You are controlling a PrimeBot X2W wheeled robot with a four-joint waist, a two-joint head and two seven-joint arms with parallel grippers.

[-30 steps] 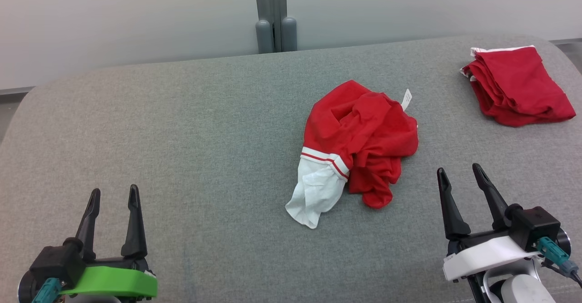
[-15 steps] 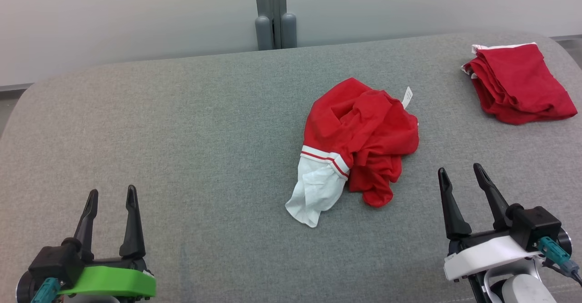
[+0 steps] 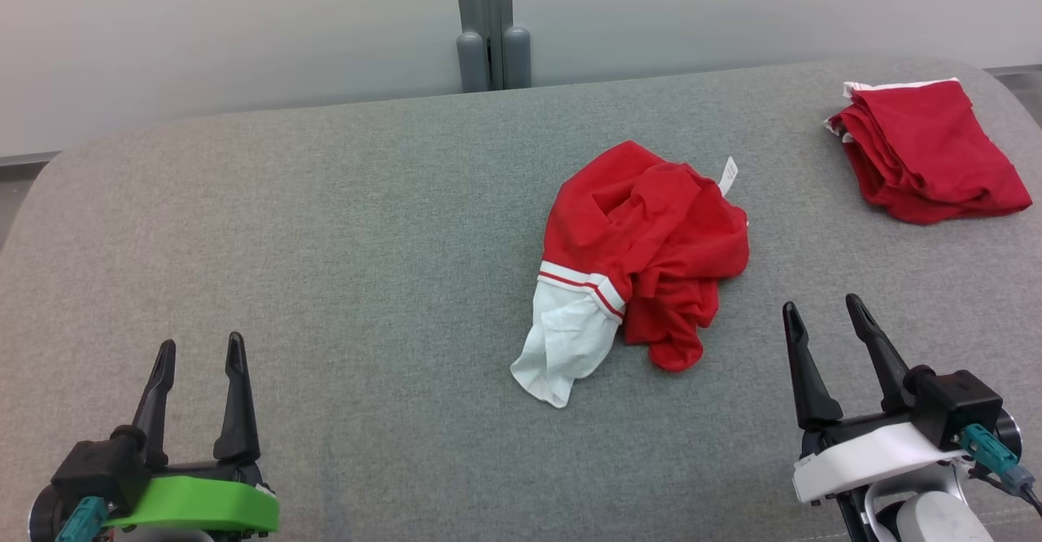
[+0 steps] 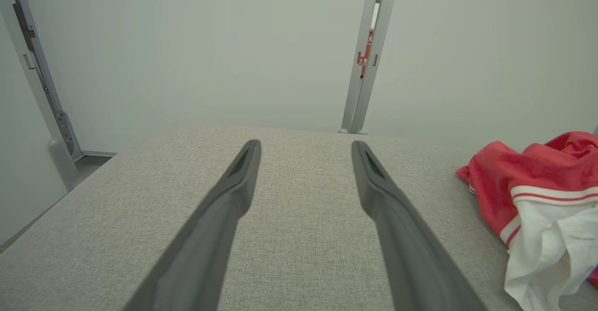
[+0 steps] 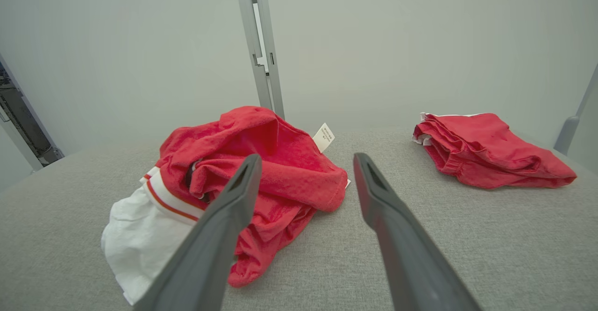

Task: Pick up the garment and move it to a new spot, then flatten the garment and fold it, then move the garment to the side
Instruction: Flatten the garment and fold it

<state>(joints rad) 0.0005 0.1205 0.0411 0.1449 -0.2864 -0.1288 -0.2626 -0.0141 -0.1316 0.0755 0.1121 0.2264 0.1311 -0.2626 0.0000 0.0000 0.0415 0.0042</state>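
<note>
Left gripper [image 3: 201,342] and right gripper [image 3: 820,303] sit at the table's [image 3: 326,241] near edge, fingers spread, empty. The garment [image 3: 651,233] lies crumpled just right of the table's middle: limp red knit, white striped end. Pinch a thick red fold with your right gripper and it should lift whole. A folded red pile [image 3: 928,151] sits at the table's far right.

Bright, even, soft-shadowed, sharp light

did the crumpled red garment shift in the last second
No: the crumpled garment lies at the same spot below the grey post, same gap to the folded red garment.
</note>
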